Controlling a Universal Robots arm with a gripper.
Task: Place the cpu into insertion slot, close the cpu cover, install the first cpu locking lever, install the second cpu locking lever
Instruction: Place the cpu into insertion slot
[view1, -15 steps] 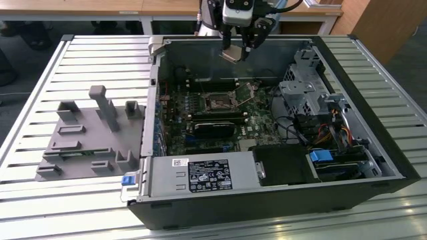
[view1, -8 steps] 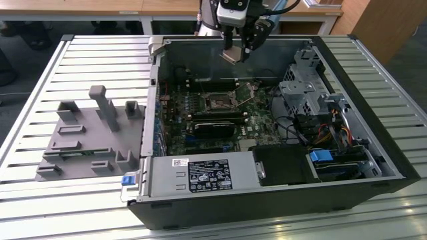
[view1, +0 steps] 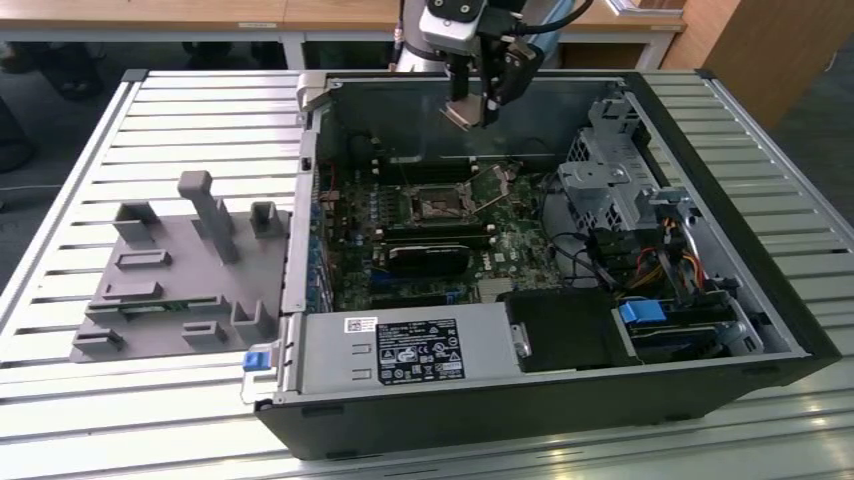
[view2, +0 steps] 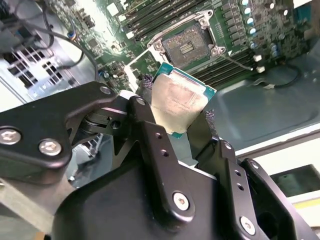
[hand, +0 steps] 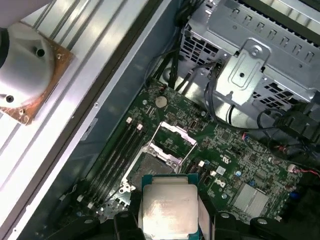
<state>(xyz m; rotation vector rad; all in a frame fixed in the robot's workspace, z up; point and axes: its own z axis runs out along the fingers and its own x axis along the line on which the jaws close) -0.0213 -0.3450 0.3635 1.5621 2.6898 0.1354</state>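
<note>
My gripper (view1: 475, 106) hangs above the back of the open computer case, shut on the cpu (view1: 465, 113), a small square chip with a silvery top. In both wrist views the cpu (view2: 177, 102) (hand: 167, 210) sits between the black fingers (view2: 142, 117), held by two opposite edges. The insertion slot (view1: 438, 203) (view2: 189, 44) (hand: 150, 162) lies bare on the green motherboard, below the gripper and apart from the chip. The cpu cover (hand: 176, 132) (view2: 136, 67), a thin silvery frame, stands swung up at one side of the slot.
Long black memory sticks (view1: 430, 236) lie beside the slot. A metal drive cage (view1: 607, 180) with cables fills the case on the exterior view's right. The power supply (view1: 400, 350) is at the front. A grey holder block (view1: 174, 270) sits on the slatted table (view1: 200, 120).
</note>
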